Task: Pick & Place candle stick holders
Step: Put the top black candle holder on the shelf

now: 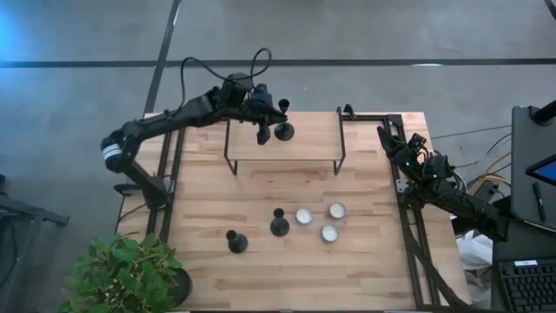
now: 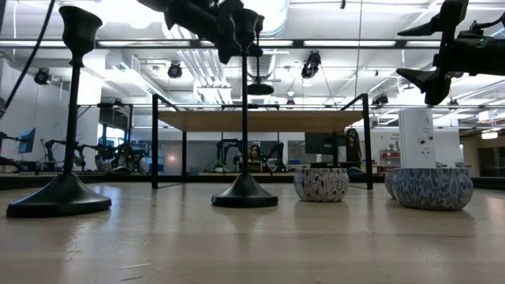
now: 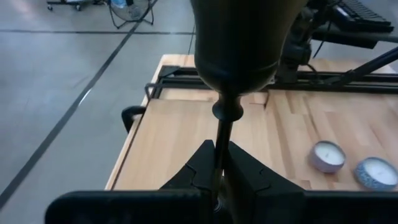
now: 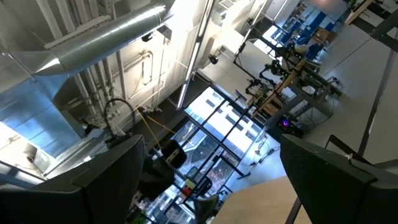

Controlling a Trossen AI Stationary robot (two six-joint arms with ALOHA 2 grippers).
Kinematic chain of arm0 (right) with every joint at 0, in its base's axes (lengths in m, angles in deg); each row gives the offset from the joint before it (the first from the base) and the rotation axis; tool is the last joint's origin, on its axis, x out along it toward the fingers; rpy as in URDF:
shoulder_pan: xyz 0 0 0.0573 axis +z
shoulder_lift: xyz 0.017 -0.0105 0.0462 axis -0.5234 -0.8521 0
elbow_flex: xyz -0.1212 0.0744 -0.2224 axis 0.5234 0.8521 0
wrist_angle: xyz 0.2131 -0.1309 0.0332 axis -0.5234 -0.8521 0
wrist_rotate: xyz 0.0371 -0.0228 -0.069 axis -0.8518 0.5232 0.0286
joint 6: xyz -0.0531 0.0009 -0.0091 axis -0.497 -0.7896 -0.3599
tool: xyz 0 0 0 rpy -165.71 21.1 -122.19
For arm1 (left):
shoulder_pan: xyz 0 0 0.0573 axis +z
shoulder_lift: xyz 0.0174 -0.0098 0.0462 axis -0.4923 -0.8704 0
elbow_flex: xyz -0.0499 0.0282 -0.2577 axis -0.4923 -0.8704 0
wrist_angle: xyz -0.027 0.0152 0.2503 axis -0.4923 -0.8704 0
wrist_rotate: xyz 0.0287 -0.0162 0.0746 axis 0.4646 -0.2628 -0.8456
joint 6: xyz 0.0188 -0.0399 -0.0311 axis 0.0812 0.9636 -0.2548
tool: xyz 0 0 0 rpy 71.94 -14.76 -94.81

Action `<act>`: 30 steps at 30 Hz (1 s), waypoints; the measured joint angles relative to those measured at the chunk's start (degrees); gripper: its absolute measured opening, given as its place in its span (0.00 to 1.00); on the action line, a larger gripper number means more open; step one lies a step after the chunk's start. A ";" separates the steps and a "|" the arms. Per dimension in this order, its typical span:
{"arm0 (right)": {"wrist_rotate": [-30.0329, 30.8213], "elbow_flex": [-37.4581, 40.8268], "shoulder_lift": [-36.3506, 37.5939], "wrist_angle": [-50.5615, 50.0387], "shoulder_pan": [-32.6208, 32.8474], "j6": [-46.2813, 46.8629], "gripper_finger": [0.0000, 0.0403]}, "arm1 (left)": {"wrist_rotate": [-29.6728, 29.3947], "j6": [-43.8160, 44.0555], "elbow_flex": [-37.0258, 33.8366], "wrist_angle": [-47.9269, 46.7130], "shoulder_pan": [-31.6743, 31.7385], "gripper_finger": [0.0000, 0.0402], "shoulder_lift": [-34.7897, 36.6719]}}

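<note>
My left gripper [image 1: 263,132] is shut on one black candle stick holder [image 1: 284,132], carried over the raised wooden shelf [image 1: 304,148] at the table's far side. Its round base [image 2: 260,88] hangs above the shelf top. Two more candle stick holders stand upright on their bases on the table, one [image 1: 279,224] near the middle and one [image 1: 235,241] nearer and to the left. My right gripper [image 1: 388,137] waits open at the table's right edge, tipped upward, with nothing between its fingers [image 4: 106,174]. My left gripper pinches the holder's thin stem [image 3: 221,140] between its two fingers, some way from the base. The stem runs up past the fingertips to the cup end. The cup end is in plain view above the fingers. The holder is lifted clear of the shelf, base lower than the gripper.
Three small patterned cups with white tea lights [image 1: 303,216] [image 1: 336,209] [image 1: 328,233] sit right of the standing holders. A potted plant [image 1: 122,269] stands at the near left corner. The shelf's black frame legs [image 1: 340,143] rise from the table. A keyboard [image 1: 526,287] lies off the right edge.
</note>
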 joint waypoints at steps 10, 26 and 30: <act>0.00 0.00 -0.01 -0.02 -0.02 0.00 0.91 | 2.40 -1.70 -0.13 3.59 3.97 0.06 -3.29; 0.00 0.00 -0.02 -0.07 -0.02 0.01 0.91 | 5.59 -0.83 -0.17 8.51 9.66 0.06 -7.03; 0.00 0.00 -0.02 -0.13 -0.02 0.00 0.91 | 6.55 -0.86 -0.15 9.09 10.46 0.06 -7.43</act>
